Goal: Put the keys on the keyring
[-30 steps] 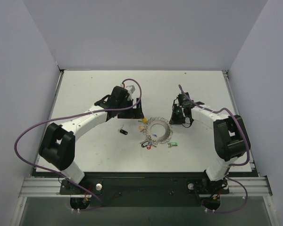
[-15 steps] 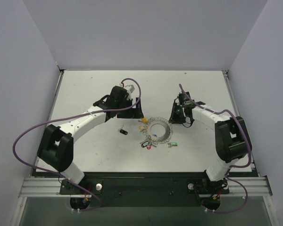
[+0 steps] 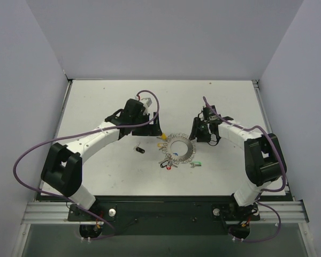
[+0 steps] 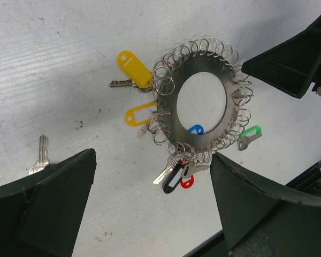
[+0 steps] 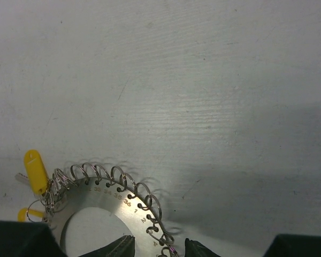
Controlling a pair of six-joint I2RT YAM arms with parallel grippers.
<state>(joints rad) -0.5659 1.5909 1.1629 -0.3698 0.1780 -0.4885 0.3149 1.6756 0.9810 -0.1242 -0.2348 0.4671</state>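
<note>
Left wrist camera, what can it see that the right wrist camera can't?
Only the left wrist view shows the big round silvery metal keyring whole, plus the green-headed key, the black-headed key, the red-headed key and a loose silver key lying apart. Only the right wrist view shows tiny numbers stamped on the ring's flat plate. Both show part of the ring and a yellow-headed key.

Plain pale grey walls (image 3: 166,37) enclose a white table (image 3: 107,101) (its surface is lightly scratched) under soft, even light.
</note>
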